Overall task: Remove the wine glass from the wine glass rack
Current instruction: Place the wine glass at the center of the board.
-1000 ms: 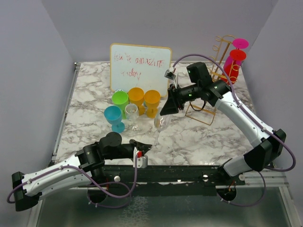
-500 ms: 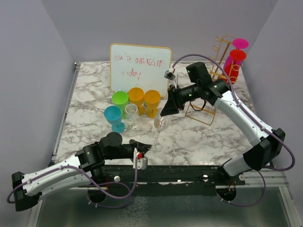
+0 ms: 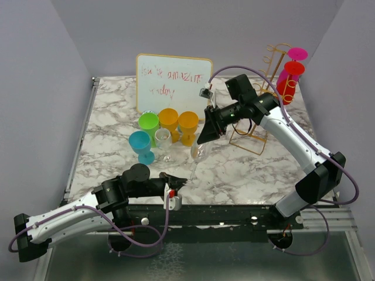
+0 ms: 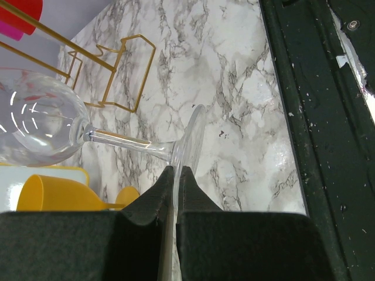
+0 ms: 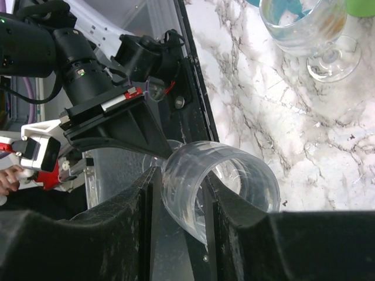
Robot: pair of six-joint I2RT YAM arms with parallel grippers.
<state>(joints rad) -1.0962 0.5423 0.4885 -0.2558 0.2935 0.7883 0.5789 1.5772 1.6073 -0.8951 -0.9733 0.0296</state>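
Note:
A clear wine glass (image 3: 197, 153) hangs tilted over the table's front middle, held only by its foot. My right gripper (image 3: 206, 138) is closing on its bowl (image 5: 225, 187), with the fingers (image 5: 140, 205) on either side of the glass wall. My left gripper (image 3: 180, 182) is shut on the edge of its round foot (image 4: 190, 134), and the stem runs back to the bowl (image 4: 35, 123). The gold wire wine glass rack (image 3: 266, 88) stands at the back right, behind my right arm. A pink glass (image 3: 297, 54) and a red glass (image 3: 293, 70) hang on it. Its wire base also shows in the left wrist view (image 4: 111, 76).
A whiteboard (image 3: 174, 85) stands at the back. In front of it stand a green cup (image 3: 149, 124), two orange cups (image 3: 169, 120), a blue cup (image 3: 140, 145) and another clear glass (image 3: 163, 140). The black front rail (image 4: 316, 117) runs along the near edge.
My right wrist has shifted slightly left and back. The clear glass and my left gripper have barely moved.

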